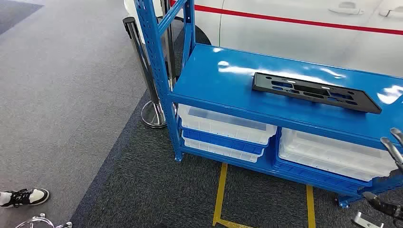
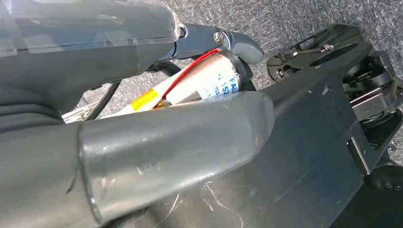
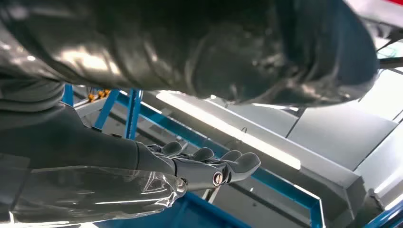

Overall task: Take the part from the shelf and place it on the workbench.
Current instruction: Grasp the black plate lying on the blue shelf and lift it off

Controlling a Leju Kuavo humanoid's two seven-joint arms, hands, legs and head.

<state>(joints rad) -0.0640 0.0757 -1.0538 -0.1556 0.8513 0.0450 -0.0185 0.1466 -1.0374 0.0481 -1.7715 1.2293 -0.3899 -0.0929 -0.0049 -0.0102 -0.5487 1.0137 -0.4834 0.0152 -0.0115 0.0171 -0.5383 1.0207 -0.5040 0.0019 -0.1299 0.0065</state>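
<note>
The part [image 1: 314, 91] is a flat black plate with cut-out slots, lying on the top board of the blue shelf [image 1: 214, 80], towards its right side. In the head view, my right hand [image 1: 393, 147] is at the right edge, in front of the shelf and below the part, apart from it. In the right wrist view, the right hand [image 3: 199, 168] has its fingers stretched out with nothing in them, near blue shelf bars. My left hand [image 2: 142, 142] hangs over grey carpet, thumb and fingers apart, holding nothing.
White trays [image 1: 223, 126] and blue bins fill the shelf's lower level. A white car [image 1: 294, 33] stands close behind the shelf. A chrome barrier post [image 1: 142, 66] rises at the shelf's left corner. Yellow floor tape [image 1: 219, 194] runs in front. A person's shoe [image 1: 23, 196] is at lower left.
</note>
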